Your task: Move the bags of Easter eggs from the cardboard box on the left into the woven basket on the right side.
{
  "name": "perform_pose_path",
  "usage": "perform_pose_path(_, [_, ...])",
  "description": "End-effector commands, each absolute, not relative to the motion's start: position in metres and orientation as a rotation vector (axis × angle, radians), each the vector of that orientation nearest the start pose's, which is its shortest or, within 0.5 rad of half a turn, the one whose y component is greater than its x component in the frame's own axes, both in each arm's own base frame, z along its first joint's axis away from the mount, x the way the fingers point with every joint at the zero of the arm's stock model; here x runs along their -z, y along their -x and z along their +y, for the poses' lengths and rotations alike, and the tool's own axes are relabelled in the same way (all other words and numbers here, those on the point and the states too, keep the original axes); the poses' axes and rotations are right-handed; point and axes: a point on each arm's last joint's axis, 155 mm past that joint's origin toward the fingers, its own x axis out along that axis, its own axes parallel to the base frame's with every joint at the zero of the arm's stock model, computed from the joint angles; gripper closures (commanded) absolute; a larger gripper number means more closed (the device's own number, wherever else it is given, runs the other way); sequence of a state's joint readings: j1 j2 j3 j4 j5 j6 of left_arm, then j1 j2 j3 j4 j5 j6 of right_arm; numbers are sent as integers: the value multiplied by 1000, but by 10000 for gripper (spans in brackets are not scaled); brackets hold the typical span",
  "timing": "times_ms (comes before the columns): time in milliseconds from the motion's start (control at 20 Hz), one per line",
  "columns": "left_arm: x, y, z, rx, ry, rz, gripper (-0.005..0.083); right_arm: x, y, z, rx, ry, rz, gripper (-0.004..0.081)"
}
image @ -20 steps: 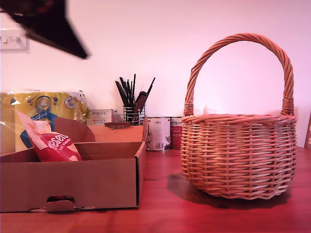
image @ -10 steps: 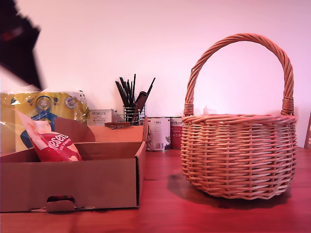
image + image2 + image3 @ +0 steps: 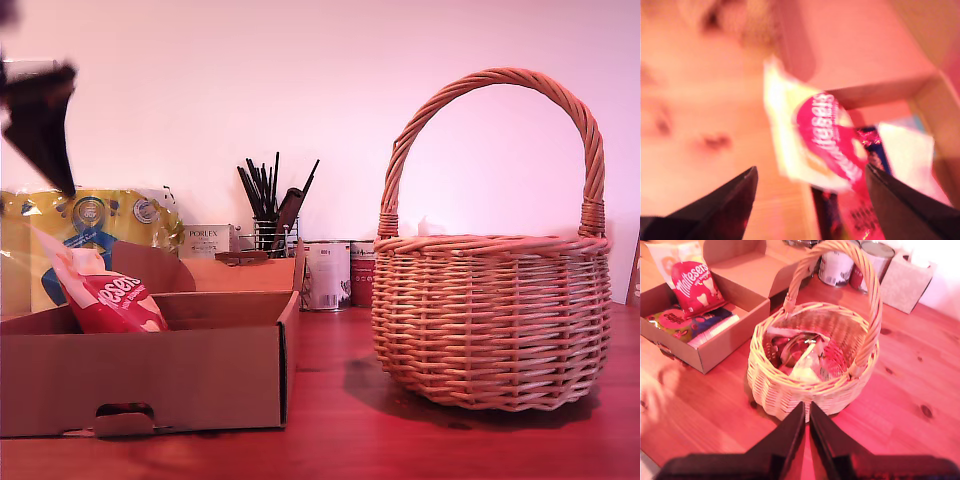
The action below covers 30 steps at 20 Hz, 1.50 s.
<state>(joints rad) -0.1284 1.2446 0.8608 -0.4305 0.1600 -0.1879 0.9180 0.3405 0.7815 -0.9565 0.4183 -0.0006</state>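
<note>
The red-and-white bag [image 3: 110, 300] leans upright in the cardboard box [image 3: 150, 380] at the exterior view's left. My first gripper [image 3: 810, 200] hangs open above that bag [image 3: 827, 137], not touching it; the picture is blurred. A dark blurred arm part [image 3: 38, 115] shows high over the box's left end. More bags lie flat in the box [image 3: 725, 345], one of them blue [image 3: 710, 321]. The woven basket [image 3: 490, 320] stands at the exterior view's right. My second gripper [image 3: 806, 415] is shut and empty, above the basket's near rim [image 3: 790, 390]. Crinkly bags [image 3: 805, 355] lie inside it.
Behind the box stands a yellow-and-blue towel pack [image 3: 90, 225]. Along the back wall are a small white carton [image 3: 205, 240], a wire holder of black utensils [image 3: 270, 210] and two tins [image 3: 327, 275]. A tissue box [image 3: 912, 277] sits beyond the basket.
The dark arm part has swung from the top toward the exterior view's left edge and come lower over the box. Box, bag and basket have not moved.
</note>
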Motion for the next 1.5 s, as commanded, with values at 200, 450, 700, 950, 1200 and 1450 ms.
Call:
perform_pose_path(200, [-109, -371, -103, 321, 356, 881, 146, -233, -165, 94, -494, 318, 400, 783])
perform_pose_path(450, [-77, -379, -111, 334, 382, 944, 150, -235, -166, 95, -494, 311, 391, 783])
perform_pose_path(700, [-82, -380, -131, 392, 369, 920, 194, -235, -166, 95, -494, 311, 392, 783])
perform_pose_path(950, [-88, -375, -158, 469, 342, 905, 208, -235, -166, 95, -493, 308, 393, 783])
perform_pose_path(1200, [-84, -375, -162, 428, 283, 901, 210, -235, -166, 95, -492, 303, 394, 783])
perform_pose_path(1450, [-79, -367, -181, 455, 237, 910, 360, -238, -167, 97, -492, 290, 383, 783])
